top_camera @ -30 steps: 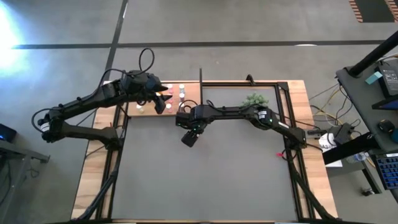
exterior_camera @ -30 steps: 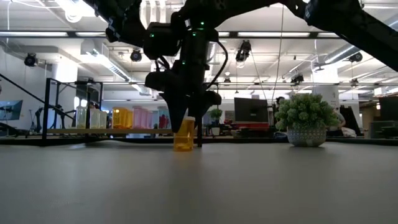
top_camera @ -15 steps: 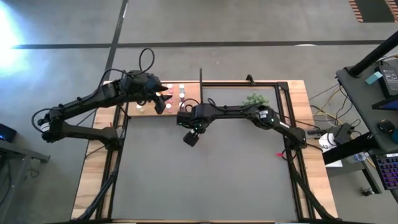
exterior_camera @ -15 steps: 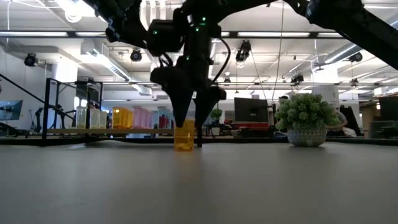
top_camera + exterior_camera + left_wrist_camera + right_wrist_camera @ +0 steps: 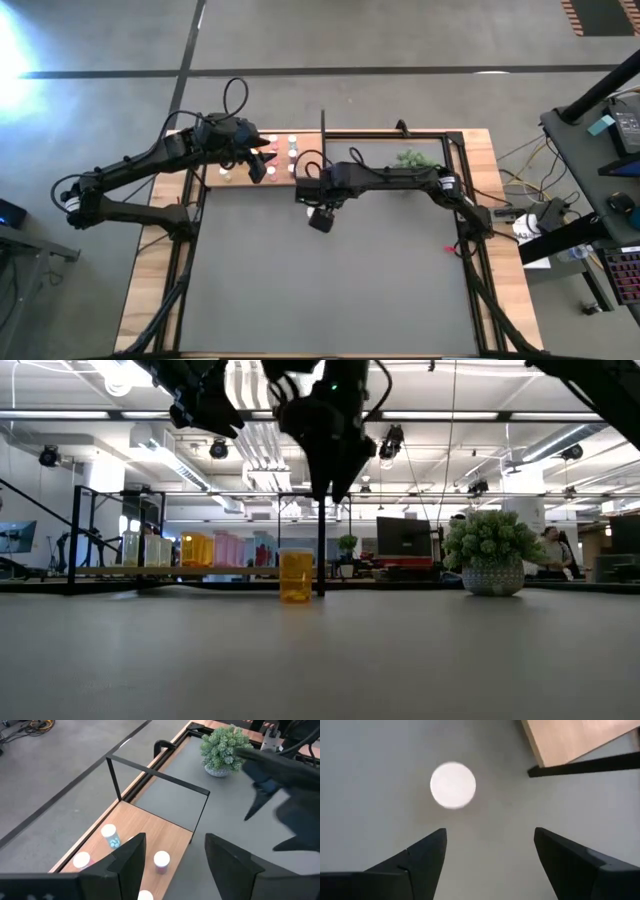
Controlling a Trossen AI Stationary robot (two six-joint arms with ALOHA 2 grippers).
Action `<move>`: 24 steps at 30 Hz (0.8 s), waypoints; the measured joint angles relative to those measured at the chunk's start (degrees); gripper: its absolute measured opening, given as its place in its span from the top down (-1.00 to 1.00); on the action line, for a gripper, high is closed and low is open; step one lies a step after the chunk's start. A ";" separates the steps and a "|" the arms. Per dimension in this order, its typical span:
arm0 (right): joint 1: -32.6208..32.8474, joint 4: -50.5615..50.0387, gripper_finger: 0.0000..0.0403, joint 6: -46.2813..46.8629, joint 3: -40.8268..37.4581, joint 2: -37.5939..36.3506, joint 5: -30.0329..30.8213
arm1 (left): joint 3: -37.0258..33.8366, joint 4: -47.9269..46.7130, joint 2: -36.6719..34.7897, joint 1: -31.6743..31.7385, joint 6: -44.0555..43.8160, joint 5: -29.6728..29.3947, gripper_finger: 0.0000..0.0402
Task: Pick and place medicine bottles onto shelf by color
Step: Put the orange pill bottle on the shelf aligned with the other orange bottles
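- The left gripper [image 5: 262, 160] hovers over the shelf [image 5: 240, 178] at the table's far left, fingers [image 5: 131, 854] part-way apart with nothing between them. Capped medicine bottles [image 5: 161, 860] stand on the board right beneath, so any descent should come straight down between caps.
- An orange bottle [image 5: 296, 575] stands upright on the grey mat [image 5: 330, 290] just off the shelf's end, beside the thin black post [image 5: 320, 545]; its white cap [image 5: 452, 785] shows in the right wrist view.
- The right gripper [image 5: 328, 485] hangs above that bottle, fingers [image 5: 422, 855] spread wide and empty. The bottle sits off the fingers' midline; I judge a re-grasp needs centring first.
- The post and shelf edge crowd the bottle's far side; the mat toward the near edge lies open for approach.
- The plant [image 5: 410, 160] stands well apart on the right.
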 joint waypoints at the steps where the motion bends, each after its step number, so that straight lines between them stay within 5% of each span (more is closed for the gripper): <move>1: 0.53 -0.04 -0.45 -1.09 -0.88 -0.93 0.88 | 0.00 0.02 0.00 0.02 -0.02 0.00 0.07; 10: 3.21 8.44 -0.45 -1.82 -24.09 -15.82 2.90 | -0.24 0.13 -0.02 0.02 -2.91 0.11 0.07; 24: 3.59 65.22 -0.37 0.69 -74.90 -49.91 -1.58 | -0.44 9.77 2.10 -0.71 -16.63 0.13 0.07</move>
